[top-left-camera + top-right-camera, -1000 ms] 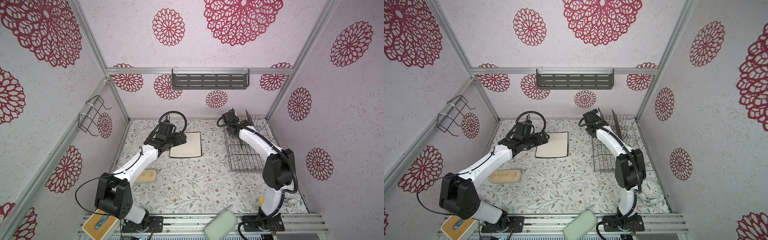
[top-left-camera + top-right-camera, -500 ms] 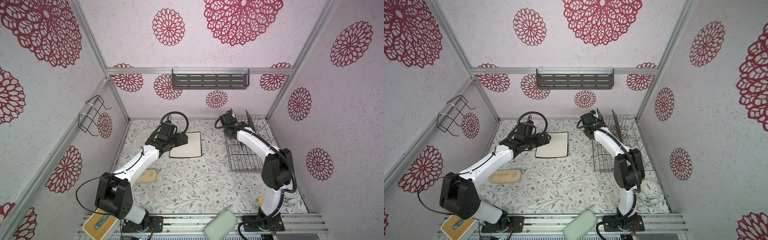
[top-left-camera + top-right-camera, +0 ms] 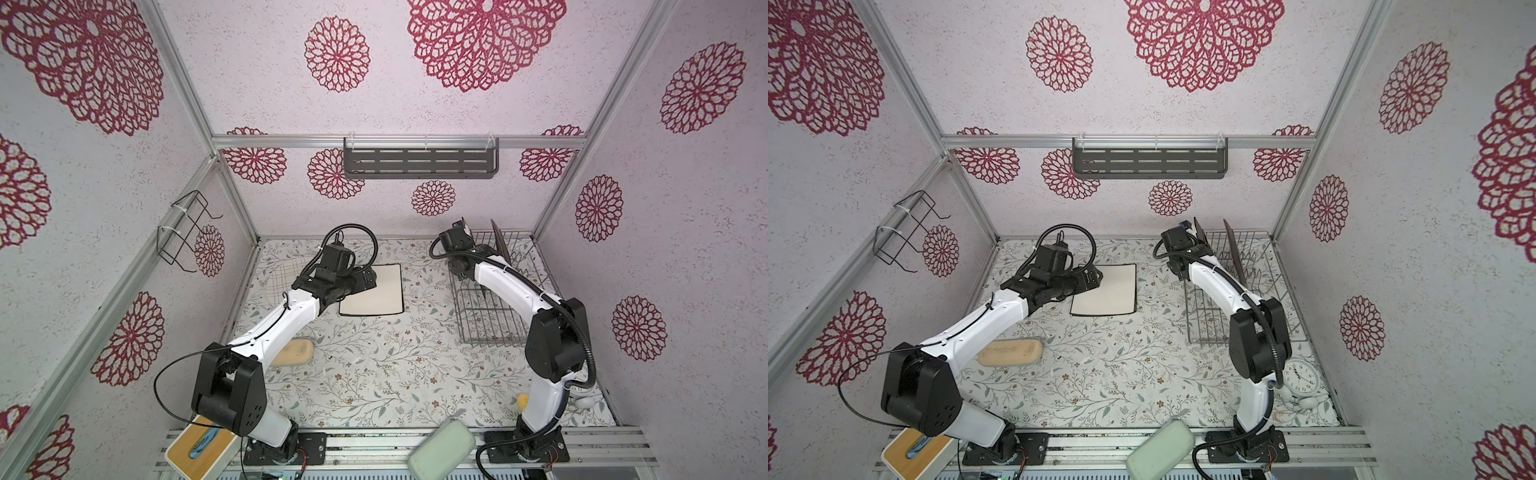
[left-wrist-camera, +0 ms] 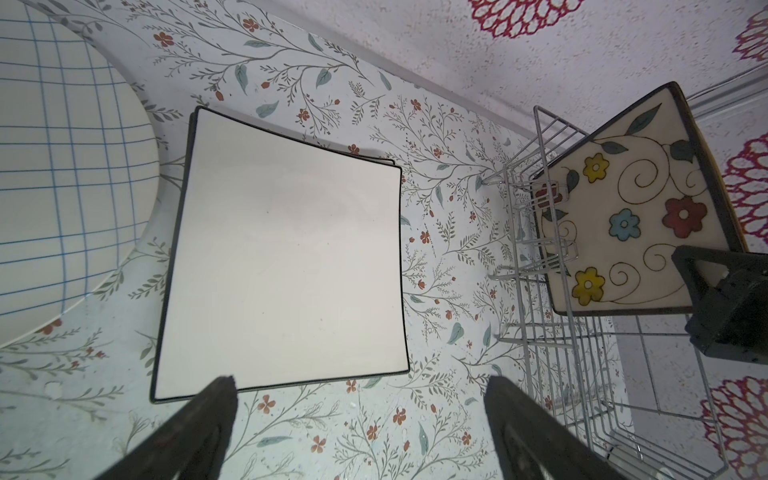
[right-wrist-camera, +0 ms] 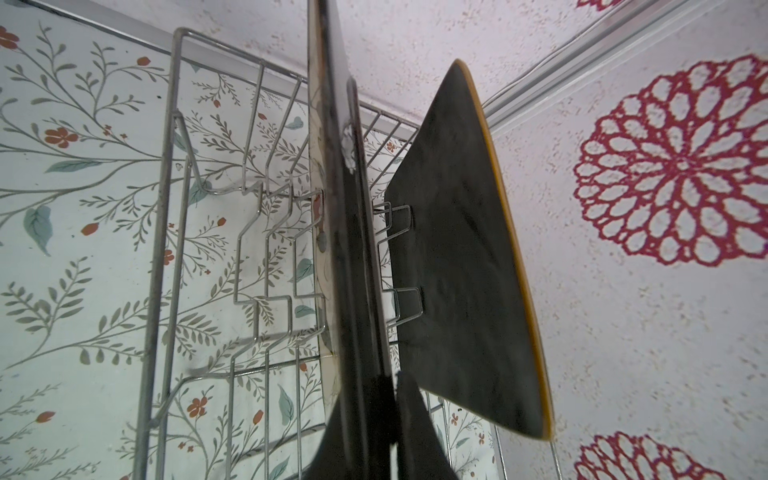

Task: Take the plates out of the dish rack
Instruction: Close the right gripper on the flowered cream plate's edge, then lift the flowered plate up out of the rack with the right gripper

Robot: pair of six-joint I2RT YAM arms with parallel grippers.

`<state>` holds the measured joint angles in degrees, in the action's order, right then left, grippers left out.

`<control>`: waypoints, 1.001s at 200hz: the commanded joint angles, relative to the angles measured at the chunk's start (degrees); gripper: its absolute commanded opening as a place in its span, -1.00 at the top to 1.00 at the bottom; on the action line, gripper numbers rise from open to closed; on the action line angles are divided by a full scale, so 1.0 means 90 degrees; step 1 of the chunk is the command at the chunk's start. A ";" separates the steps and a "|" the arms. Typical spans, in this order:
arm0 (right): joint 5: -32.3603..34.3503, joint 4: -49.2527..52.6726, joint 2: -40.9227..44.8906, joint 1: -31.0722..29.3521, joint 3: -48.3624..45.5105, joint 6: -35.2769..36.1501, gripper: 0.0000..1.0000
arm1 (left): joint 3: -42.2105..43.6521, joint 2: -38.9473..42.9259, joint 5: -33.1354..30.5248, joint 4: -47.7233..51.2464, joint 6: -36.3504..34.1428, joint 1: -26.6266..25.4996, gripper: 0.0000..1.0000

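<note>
Worries, front to back: my left claw hangs wide apart over the white plate on the table, harmless. My right claw is clamped on the floral plate, upright in the rack. I'd guess a crooked lift snags prongs or knocks the brown plate just behind.

Stacked plates left of dish rack

White plate edged in black. Round cream plate beside it crossed by blue grid. Square cream plate painted with flowers.
</note>
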<state>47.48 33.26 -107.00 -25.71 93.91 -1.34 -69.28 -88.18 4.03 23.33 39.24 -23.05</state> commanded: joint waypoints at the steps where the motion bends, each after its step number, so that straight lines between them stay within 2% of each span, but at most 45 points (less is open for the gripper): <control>1: 0.0700 -0.0600 0.0875 -0.0008 0.0085 0.0061 1.00 | -0.0116 -0.0056 0.0006 -0.0102 -0.0006 -0.0070 -0.95; 74: 0.0631 -0.1633 0.1491 -0.0016 -0.0596 0.0157 1.00 | -0.0135 -0.0070 -0.0003 -0.0102 0.0008 -0.0128 -0.95; 158: 0.0705 -0.2020 0.2114 -0.0049 -0.0846 0.0225 1.00 | -0.0144 -0.0036 -0.0045 -0.0151 0.0042 -0.0222 -0.95; 200: 0.0730 -0.2382 0.2478 -0.0090 -0.1070 0.0364 1.00 | -0.0063 -0.0074 -0.0009 -0.0442 0.0307 -0.0565 -0.95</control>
<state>46.94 22.98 -90.96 -26.02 82.19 0.95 -69.28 -88.23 3.90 22.68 40.53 -25.96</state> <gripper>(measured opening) 0.147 0.974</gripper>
